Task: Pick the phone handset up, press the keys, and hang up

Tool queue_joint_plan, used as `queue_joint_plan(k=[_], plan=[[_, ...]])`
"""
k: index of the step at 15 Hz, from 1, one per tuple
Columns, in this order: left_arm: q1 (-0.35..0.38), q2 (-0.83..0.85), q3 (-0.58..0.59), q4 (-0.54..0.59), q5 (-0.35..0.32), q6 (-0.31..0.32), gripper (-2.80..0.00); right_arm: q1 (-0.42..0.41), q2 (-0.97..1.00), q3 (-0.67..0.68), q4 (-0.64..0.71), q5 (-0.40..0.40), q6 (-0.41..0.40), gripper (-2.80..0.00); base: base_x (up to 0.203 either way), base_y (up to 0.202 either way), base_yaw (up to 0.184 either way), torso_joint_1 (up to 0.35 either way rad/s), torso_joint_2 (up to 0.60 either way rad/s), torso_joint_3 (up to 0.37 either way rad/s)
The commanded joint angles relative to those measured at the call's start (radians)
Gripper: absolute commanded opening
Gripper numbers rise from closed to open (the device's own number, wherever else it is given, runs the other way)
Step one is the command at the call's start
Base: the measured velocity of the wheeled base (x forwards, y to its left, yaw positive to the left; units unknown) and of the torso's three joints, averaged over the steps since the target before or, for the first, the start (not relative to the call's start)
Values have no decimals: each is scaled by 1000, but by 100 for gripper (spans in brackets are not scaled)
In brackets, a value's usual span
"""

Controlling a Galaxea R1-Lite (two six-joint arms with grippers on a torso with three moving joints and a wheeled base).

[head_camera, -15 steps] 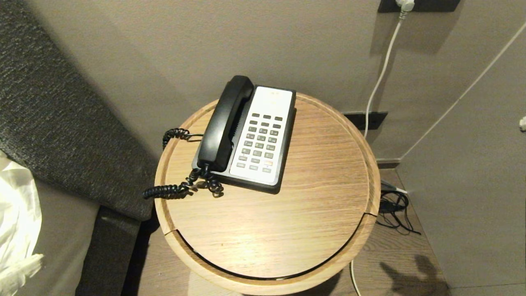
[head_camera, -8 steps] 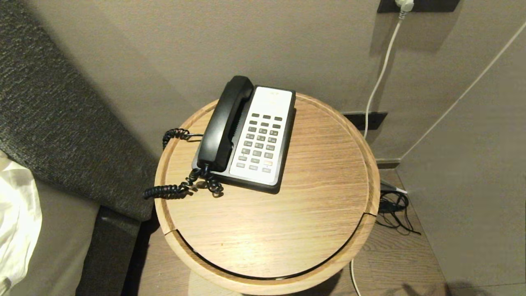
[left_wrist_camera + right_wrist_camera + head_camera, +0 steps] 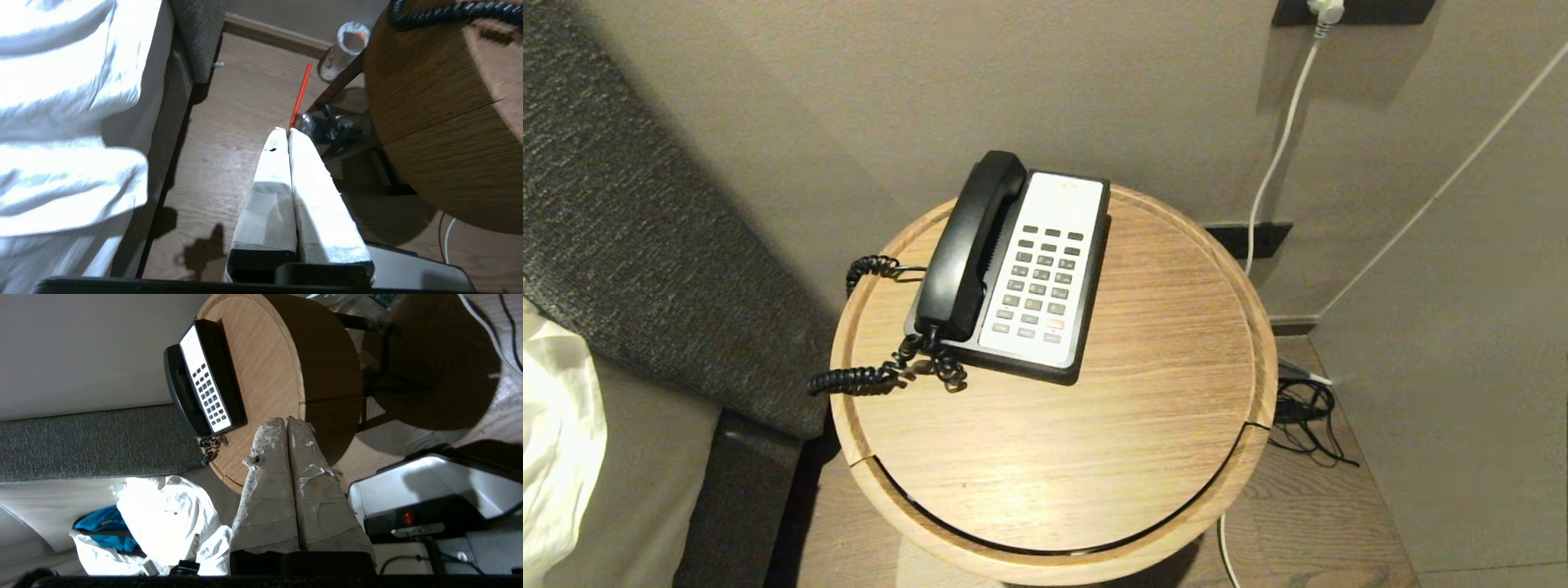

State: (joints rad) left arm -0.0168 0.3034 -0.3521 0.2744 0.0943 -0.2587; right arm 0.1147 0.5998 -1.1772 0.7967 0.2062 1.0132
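The black phone handset (image 3: pixel 972 245) lies in its cradle on the left side of the black-and-white phone base (image 3: pixel 1094 269), on a round wooden side table (image 3: pixel 1160 392). Its coiled cord (image 3: pixel 866 377) loops over the table's left rim. The dark grey keys (image 3: pixel 1039 282) sit in rows on the white faceplate; the handset (image 3: pixel 179 388) and keys (image 3: pixel 209 394) also show in the right wrist view. Neither gripper shows in the head view. My left gripper (image 3: pixel 287 132) is shut and empty, high over the floor beside the table. My right gripper (image 3: pixel 287 420) is shut and empty, off the table's near edge.
A grey upholstered headboard (image 3: pixel 629 220) and white bedding (image 3: pixel 556 441) lie left of the table. White cables (image 3: pixel 1282 139) run down the wall at the right, with black cords (image 3: pixel 1307 416) on the floor. A red stick (image 3: pixel 301 94) and a cup (image 3: pixel 343 51) lie under the table.
The white bedding at the lower left has not moved. A shadow on the floor at the lower right has gone. The phone has not moved.
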Motion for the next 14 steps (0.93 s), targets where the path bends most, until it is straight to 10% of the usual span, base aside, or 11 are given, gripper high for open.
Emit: queue_joint_plan(k=[1, 14], plan=[[5, -37, 8, 16, -1, -2, -280, -12, -67, 2, 39, 2, 8, -280, 0, 0, 0, 0, 0, 0], [13, -284, 141, 110, -33, 111, -280, -103, -433, 173, 317, 58, -95, -280, 0, 0, 0, 0, 0, 0]])
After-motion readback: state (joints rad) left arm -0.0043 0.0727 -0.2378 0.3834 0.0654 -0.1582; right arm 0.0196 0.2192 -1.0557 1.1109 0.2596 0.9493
